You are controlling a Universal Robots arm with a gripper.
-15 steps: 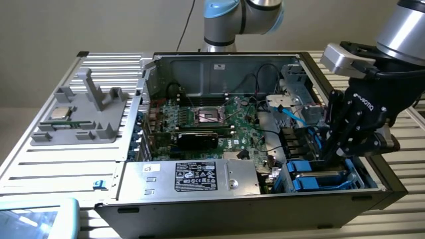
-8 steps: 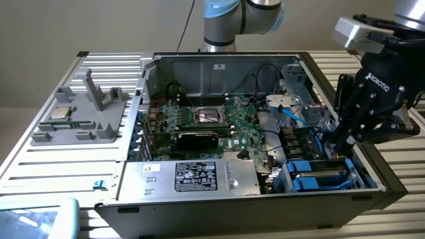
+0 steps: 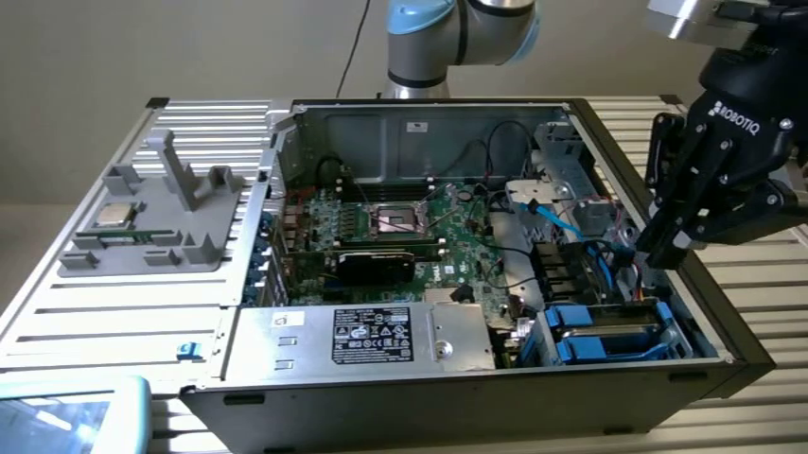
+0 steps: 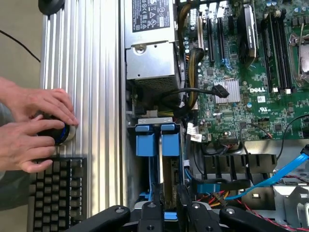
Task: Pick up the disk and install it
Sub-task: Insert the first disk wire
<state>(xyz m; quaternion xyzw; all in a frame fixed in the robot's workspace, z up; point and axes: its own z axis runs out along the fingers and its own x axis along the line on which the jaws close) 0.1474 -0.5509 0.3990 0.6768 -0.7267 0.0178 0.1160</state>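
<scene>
**Computer case**: open tower lying on its side, interior exposed; the reference for all positions below.

**Slatted metal table**: under and around the case.

**Robot arm**: blue-and-grey joint behind the case's far wall.

**Power-supply box**: silver with a black label, inside the case against its near wall.

**Motherboard**: green, on the case floor beyond the power-supply box.

**Grey fixture**: outside the case, on the exterior view's left; a small square silver chip lies on it.

**Gripper**: black and multi-fingered, hanging above the case's side wall on the exterior view's right, over the drive bay. It touches nothing, and no object is seen in its grasp. It is partly open.

**Disk**: in its bright blue carrier, seated in the drive bay at the near corner of the case on the exterior view's right, below the gripper. The wrist view shows two blue carrier fronts side by side there.

**Keyboard**: black, outside the case on the table.

**A person's hands**: outside the case, just beside the keyboard, cupped over a dark round object.

**Blue cable**: inside the case, beyond the drive bay.
</scene>
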